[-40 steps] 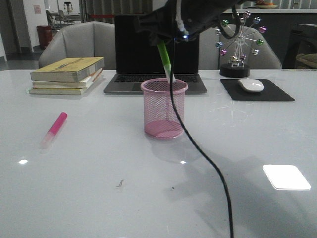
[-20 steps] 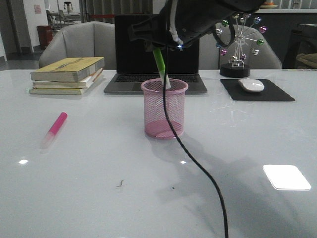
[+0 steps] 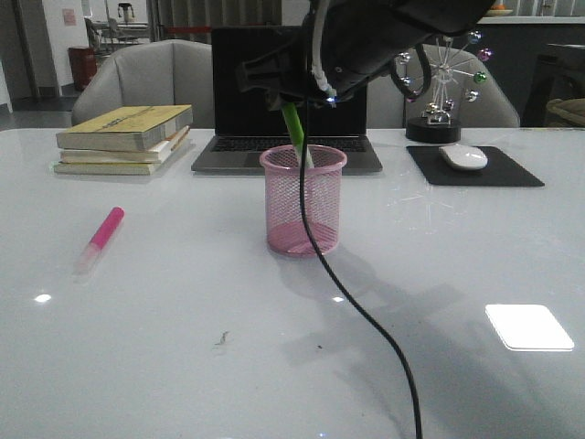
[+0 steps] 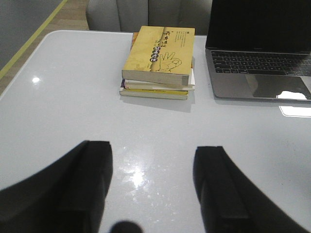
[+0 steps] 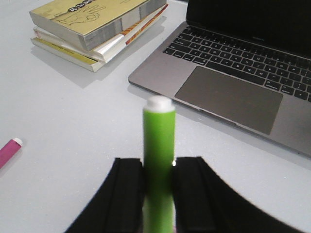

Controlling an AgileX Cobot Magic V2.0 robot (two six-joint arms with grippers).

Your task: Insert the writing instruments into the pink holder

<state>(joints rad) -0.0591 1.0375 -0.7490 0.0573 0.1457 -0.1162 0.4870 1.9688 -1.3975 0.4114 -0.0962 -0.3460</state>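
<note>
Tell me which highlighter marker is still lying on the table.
The bright pink highlighter marker; the lime green highlighter marker is upright in the right gripper.

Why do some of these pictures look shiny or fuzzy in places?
Front view: ceiling light glares as a bright patch on the glossy table, and the arm casts soft shadows around the pink holder. Left wrist view: a small glint on the table, and the left gripper is a dark blur. Right wrist view: the green marker and right gripper look soft, the laptop sharper.
</note>
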